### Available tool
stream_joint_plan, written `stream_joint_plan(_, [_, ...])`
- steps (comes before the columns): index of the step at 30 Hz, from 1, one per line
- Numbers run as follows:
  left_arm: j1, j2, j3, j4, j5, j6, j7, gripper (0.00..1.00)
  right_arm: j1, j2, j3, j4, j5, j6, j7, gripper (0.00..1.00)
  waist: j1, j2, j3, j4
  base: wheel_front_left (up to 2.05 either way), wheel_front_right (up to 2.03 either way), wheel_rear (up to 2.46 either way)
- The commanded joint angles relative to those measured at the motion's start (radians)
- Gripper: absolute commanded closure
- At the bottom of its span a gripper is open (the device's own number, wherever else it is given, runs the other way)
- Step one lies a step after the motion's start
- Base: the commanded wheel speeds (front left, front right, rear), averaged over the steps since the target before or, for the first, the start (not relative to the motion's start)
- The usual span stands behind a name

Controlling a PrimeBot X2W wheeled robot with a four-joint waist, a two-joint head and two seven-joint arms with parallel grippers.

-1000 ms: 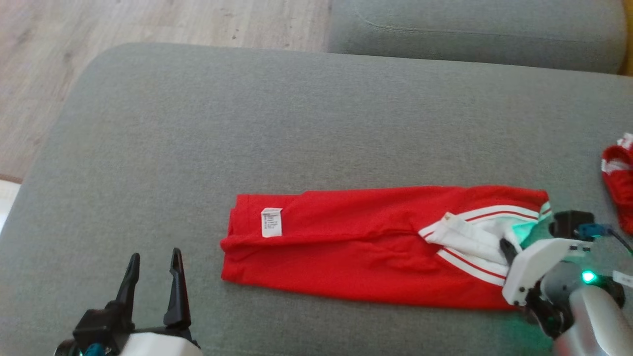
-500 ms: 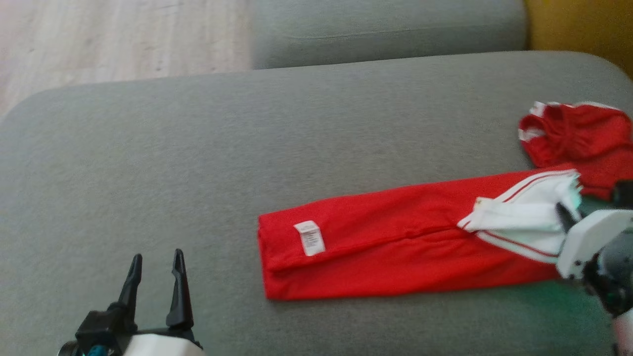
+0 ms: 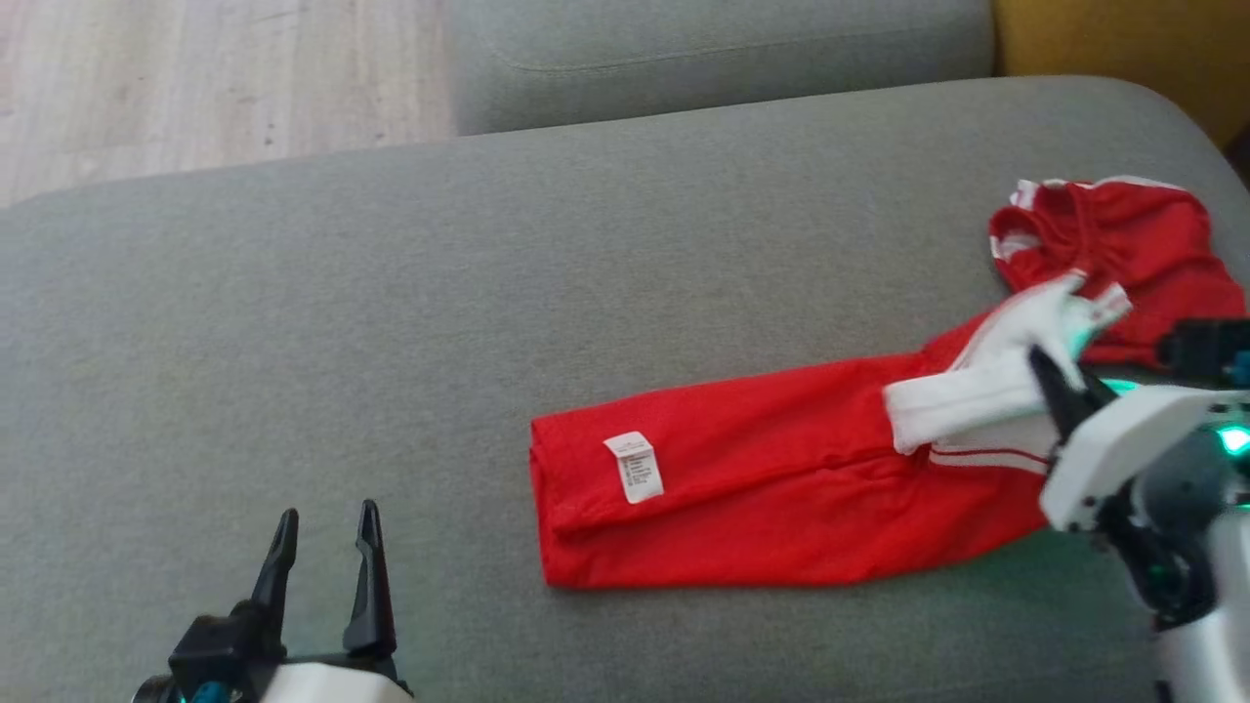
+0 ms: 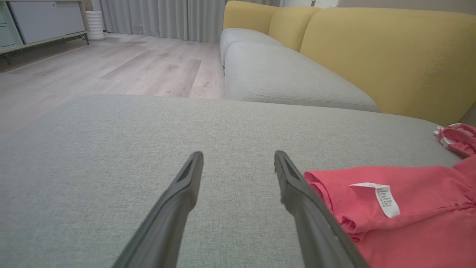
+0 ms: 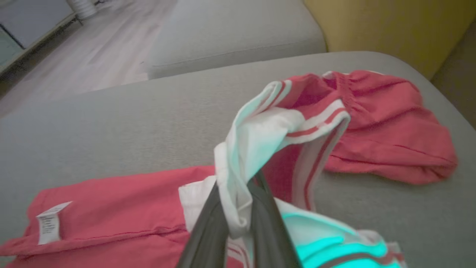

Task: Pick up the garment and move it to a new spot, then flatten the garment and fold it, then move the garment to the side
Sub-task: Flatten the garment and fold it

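Your right gripper (image 5: 232, 208) is pinching the white striped end (image 5: 260, 137) of the red garment (image 3: 762, 488) and holds it raised off the grey sofa cushion (image 3: 439, 293). This looks like the lift for a fold or the move aside. Hold the pinch firm, raise slowly so the folded layers don't slide apart, and steer clear of the other red garment (image 3: 1113, 244) just beyond. The rest of the garment lies flat, stretching from that gripper toward its care label (image 3: 635, 467). Your left gripper (image 3: 327, 532) hangs spread and empty, near the label end but apart from it.
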Motion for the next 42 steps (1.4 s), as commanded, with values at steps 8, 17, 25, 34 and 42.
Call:
stream_joint_plan(8, [-0.059, 0.007, 0.034, -0.015, 0.002, -0.008, -0.012, 0.00, -0.024, 0.091, 0.168, -0.112, 0.023, 0.007, 0.007, 1.00, -0.0001, 0.0000, -0.020, 0.076, 0.00, 0.00, 0.00])
stream_joint_plan(17, [-0.075, 0.002, 0.018, -0.007, 0.004, -0.019, -0.007, 0.00, -0.050, 0.162, 0.362, 0.013, 0.095, 0.007, -0.061, 1.00, -0.0001, 0.0000, -0.016, 0.161, 0.00, 0.00, 0.00])
stream_joint_plan(25, [-0.088, -0.006, 0.000, -0.002, 0.009, -0.025, -0.002, 0.00, -0.113, 0.163, 0.476, 0.186, 0.174, 0.007, -0.143, 1.00, -0.0001, 0.0000, -0.014, 0.224, 0.00, 0.00, 0.00])
stream_joint_plan(34, [-0.094, -0.013, -0.015, 0.012, 0.009, -0.032, 0.001, 0.00, -0.166, 0.163, 0.541, 0.346, 0.239, 0.007, -0.186, 0.62, -0.0001, 0.0000, -0.029, 0.265, 0.00, 0.00, 0.00])
stream_joint_plan(42, [-0.084, -0.017, -0.024, 0.031, 0.004, -0.040, -0.005, 0.00, -0.209, 0.163, 0.618, 0.399, 0.382, 0.007, -0.266, 0.00, -0.0001, 0.0000, -0.056, 0.260, 0.00, 0.00, 0.00])
